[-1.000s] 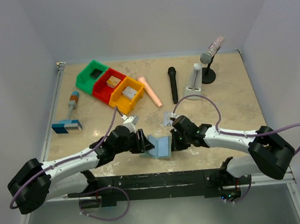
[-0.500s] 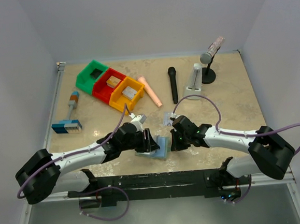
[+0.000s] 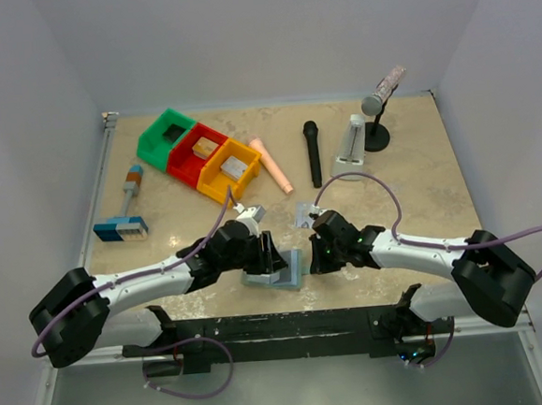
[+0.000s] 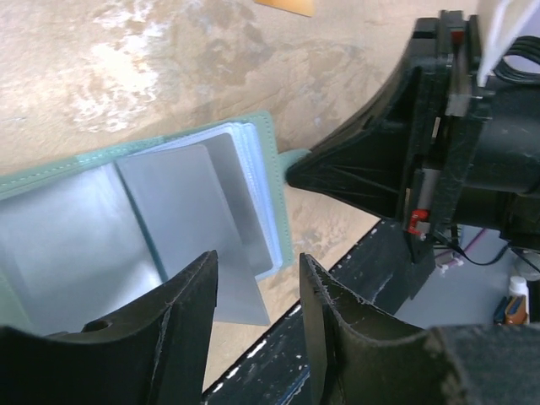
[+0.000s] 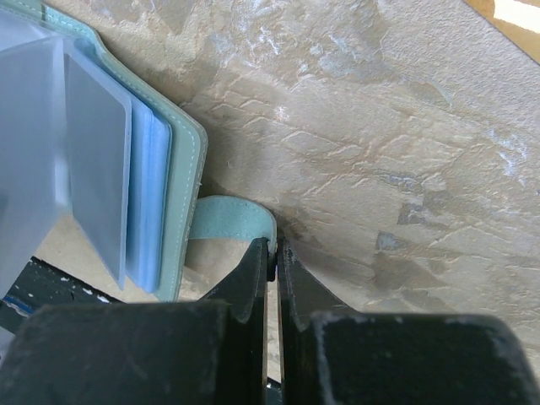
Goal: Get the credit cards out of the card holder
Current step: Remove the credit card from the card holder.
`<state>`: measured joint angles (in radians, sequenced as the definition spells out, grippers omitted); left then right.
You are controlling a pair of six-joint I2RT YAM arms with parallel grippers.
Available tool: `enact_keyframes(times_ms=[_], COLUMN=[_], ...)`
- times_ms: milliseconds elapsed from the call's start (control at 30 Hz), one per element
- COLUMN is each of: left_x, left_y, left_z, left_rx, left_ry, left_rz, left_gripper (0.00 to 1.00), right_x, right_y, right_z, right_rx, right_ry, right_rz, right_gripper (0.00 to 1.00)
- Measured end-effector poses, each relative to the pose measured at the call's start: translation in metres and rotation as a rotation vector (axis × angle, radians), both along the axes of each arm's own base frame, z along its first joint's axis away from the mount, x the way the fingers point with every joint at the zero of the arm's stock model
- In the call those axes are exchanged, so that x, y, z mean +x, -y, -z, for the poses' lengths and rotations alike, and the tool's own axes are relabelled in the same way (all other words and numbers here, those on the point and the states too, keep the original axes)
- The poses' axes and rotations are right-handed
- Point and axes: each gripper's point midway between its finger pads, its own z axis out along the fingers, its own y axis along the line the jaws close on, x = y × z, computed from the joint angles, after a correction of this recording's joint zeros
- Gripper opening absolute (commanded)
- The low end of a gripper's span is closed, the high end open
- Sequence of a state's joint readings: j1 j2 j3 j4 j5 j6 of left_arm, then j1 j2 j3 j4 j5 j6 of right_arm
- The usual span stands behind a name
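Left edge of the bench: a blue-and-white striped block lies there, and a small tool with an orange band lies just behind it.
Bins: green, red and orange stand in a slanted row at the back left.
Left gripper: the jaws are spread, low over the near edge of the card holder. They pinch nothing, and the lower corner of a plastic sleeve reaches into the gap.
Card holder: it lies open at the near edge of the bench, between the two grippers. Its right half looks raised.
Plastic sleeve: a silvery-grey one lies inside and sticks out past the holder's near edge.
Right gripper: the jaws are pressed together, pinching the small teal tab on the holder's right side.
Back right: a black microphone lies flat, beside a white stand.
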<state>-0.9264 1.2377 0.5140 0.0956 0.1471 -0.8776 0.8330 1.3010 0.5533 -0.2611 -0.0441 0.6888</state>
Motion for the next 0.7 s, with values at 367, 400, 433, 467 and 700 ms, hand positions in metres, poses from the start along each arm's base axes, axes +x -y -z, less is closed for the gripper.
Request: enact_keyframes(times_ms=[367,400,433,467,700], left_x=[0.021,0.024,0.026,0.028,0.027], left_y=[-0.05,-0.057,-0.063,-0.068,-0.053], left_z=[-0.015,-0.021,-0.027,-0.033,-0.045], left_rx=[0.114,0.112,0.109,0.1,0.038], left_ry=[0.105,0.125,0.145,0.164,0.195], left_rz=[-0.216,-0.245,-0.269,-0.292,-0.213], left_gripper=[0.47,0.47,0.47,0.47,0.44], right_x=[0.0,0.0,0.0,-0.001,-0.001], right_y=[0.0,0.001,0.001,0.001,0.001], right_z=[-0.006,-0.006,-0.007,-0.007,-0.007], right_rx=[0.011,0.012,0.013,0.014,0.014], right_ry=[0.012,0.013,0.014,0.014,0.015], right_rz=[0.0,0.0,0.0,0.0,-0.001], right_gripper=[0.0,0.0,0.0,0.0,0.0])
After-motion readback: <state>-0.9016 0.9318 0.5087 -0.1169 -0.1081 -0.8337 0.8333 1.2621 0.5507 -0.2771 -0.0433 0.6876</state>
